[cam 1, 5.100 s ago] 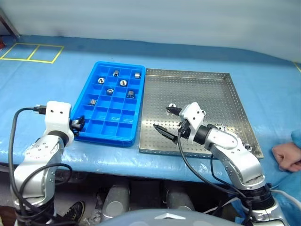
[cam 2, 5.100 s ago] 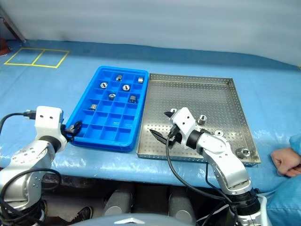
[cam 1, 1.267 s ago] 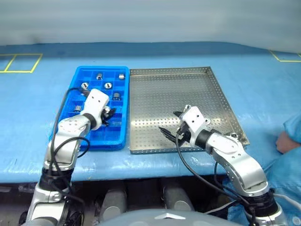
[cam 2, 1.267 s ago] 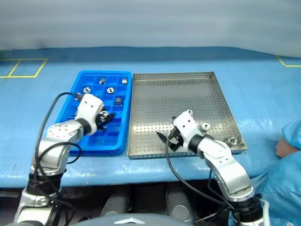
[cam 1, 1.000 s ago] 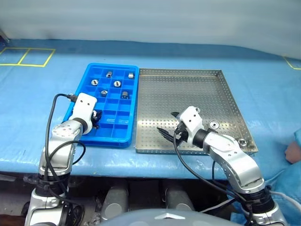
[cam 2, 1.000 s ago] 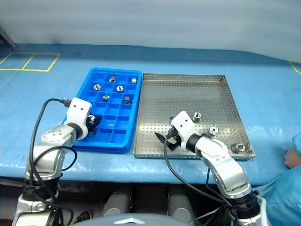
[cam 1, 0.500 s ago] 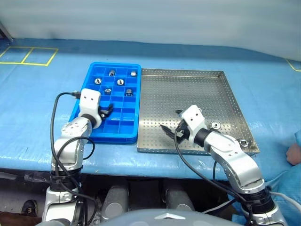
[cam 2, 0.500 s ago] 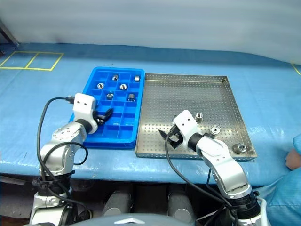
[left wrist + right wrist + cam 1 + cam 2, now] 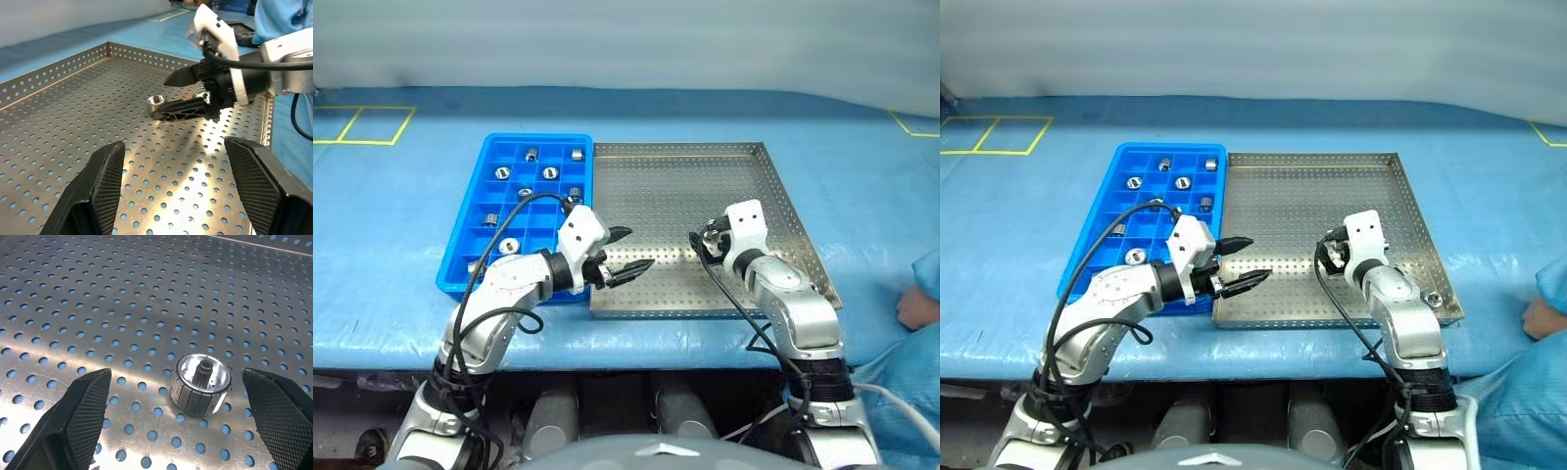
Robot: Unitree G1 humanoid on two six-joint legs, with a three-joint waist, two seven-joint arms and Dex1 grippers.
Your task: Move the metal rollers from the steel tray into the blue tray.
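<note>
A metal roller point(image 9: 200, 384) lies on the perforated floor of the steel tray point(image 9: 646, 186), between the spread fingers of the right end effector point(image 9: 1333, 252), which stands open and grips nothing. Half a second ago that end effector hung near the tray's front edge; it has since moved toward the tray's right side, onto this roller. Another roller point(image 9: 1433, 299) sits in the tray's front right corner. Several rollers rest in separate compartments of the blue tray point(image 9: 460, 264), which lies touching the steel tray's left rim on the blue surface point(image 9: 391, 196). The left end effector point(image 9: 625, 253), over the blue tray a moment ago, now reaches across onto the steel tray's front left part, fingers apart and empty. A person's hand point(image 9: 916, 309) rests at the surface's right edge.
</note>
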